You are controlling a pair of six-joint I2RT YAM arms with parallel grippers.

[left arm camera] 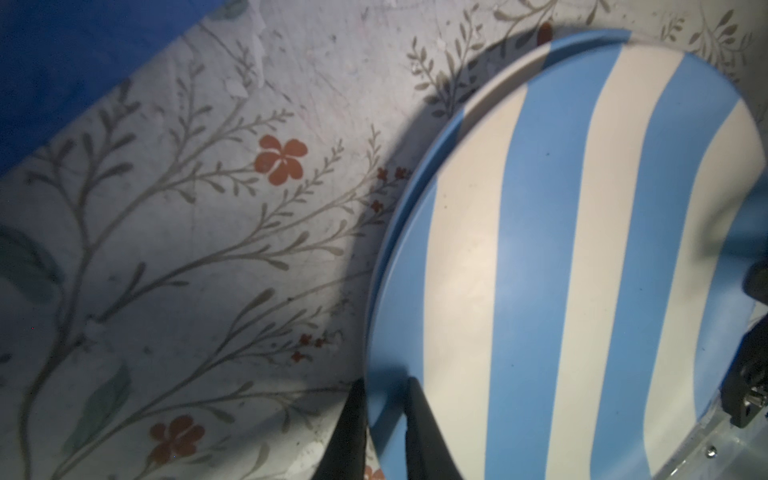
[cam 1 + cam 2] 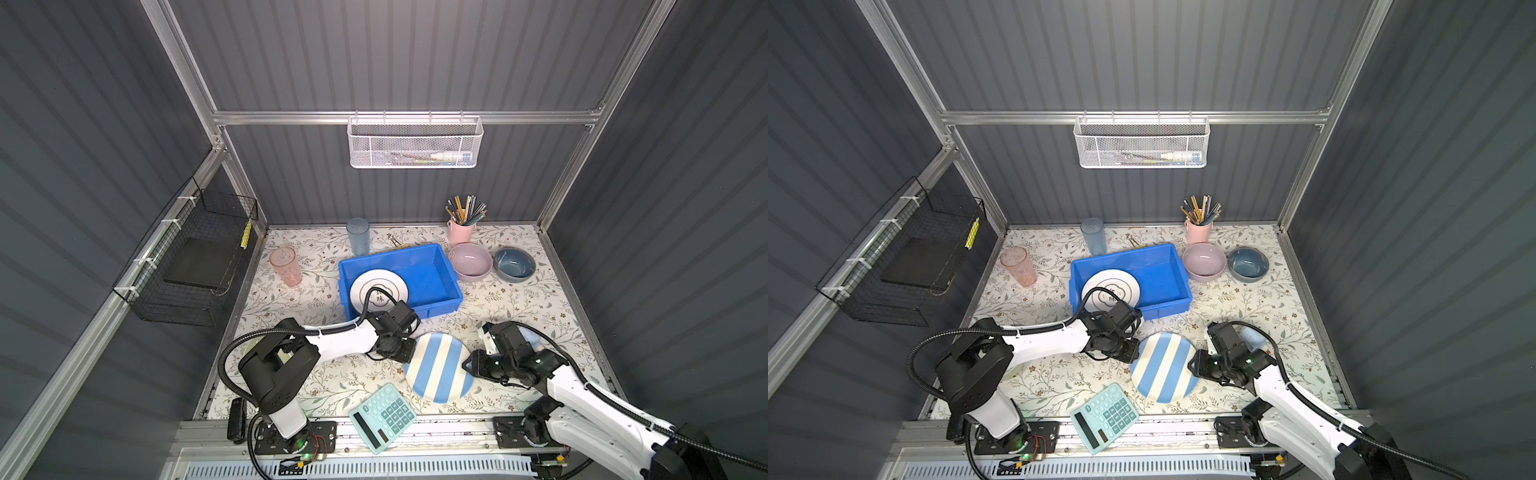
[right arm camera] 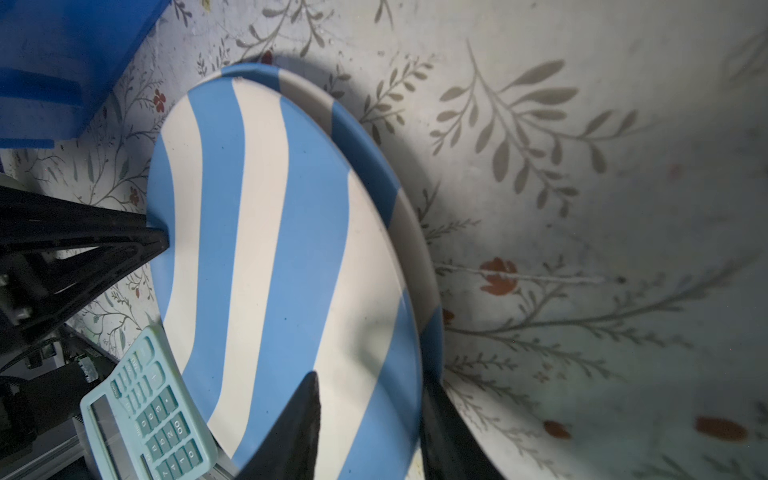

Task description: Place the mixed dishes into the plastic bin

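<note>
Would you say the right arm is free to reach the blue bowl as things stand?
Probably not yet: its end effector straddles the rim of the striped plate, though the blue bowl sits on its side, uncovered.

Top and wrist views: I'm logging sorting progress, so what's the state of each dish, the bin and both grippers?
blue bin, holds one plate
white plate, lying in blue bin
striped plate, outside blue bin, rim pinched
left gripper, shut on striped plate
right gripper, open astride its opposite rim
pink bowl, upright, empty
dark-blue bowl, upright, empty
blue tumbler, upright
pink tumbler, upright

Left claw (image 1: 385, 384) clamped, right (image 3: 370, 378) seemingly ajar
</note>
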